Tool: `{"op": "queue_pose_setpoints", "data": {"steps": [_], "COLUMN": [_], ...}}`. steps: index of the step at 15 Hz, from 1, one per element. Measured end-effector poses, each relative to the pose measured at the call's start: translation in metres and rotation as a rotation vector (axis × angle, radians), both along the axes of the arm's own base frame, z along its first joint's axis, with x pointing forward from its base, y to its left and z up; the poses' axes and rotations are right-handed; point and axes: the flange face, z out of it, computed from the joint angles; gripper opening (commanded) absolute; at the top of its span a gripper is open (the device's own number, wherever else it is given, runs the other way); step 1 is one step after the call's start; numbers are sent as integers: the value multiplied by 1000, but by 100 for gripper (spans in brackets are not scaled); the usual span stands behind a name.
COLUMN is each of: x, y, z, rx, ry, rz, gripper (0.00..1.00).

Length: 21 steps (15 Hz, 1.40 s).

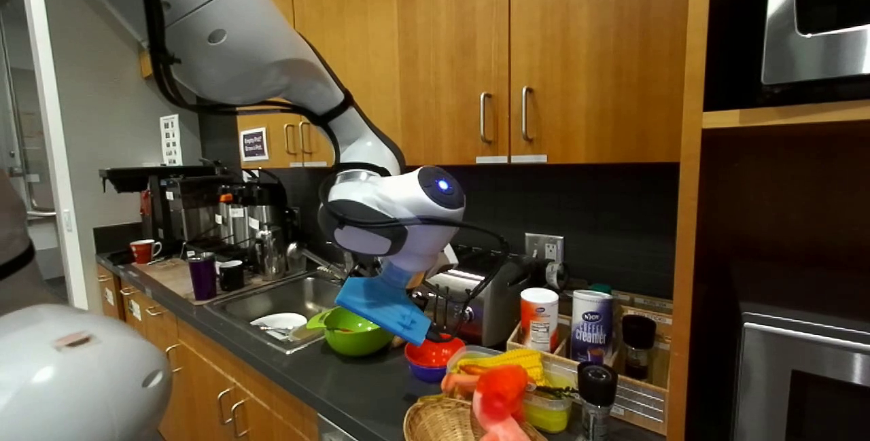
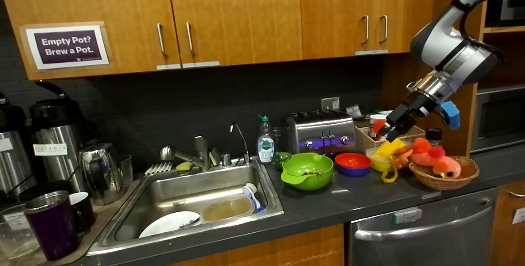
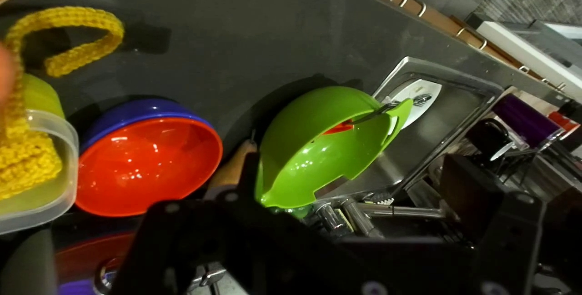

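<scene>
Black gripper [image 3: 354,165] fills the lower wrist view, fingers spread wide apart. In an exterior view it hangs above the counter [image 2: 324,202], near a yellow crocheted item [image 2: 387,150] lying partly in a plastic tub [image 3: 70,167]. Red bowl [image 3: 150,163] sits nested in blue bowl [image 3: 145,108], between tub and green bowl [image 3: 300,120]. Orange-pink plush [image 2: 430,157] lies in wicker basket [image 2: 445,182] near tub.

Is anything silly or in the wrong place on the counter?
Maybe two things: a pinkish plush toy slumps in the wicker basket, odd for a kitchen, and the yellow crocheted thing trails a strap untidily outside the plastic tub.
</scene>
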Motion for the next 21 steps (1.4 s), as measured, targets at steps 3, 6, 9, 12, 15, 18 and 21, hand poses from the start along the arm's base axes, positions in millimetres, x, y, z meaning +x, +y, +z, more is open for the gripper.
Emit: {"op": "queue_pose_setpoints", "data": {"steps": [3,6,9,12,15,18,21], "x": [2,8,21,36,48,59,64], "y": [11,28,49,72,92,107,115], "z": [-17,-33,-43,-49,-52,-54,-57], "rx": [48,88,112,114,115,126,158], "ry": [9,14,22,37,49,68,98], "rz": [16,47,86,142,192,217,223], "gripper": [100,100,100,100,100,100,100]}}
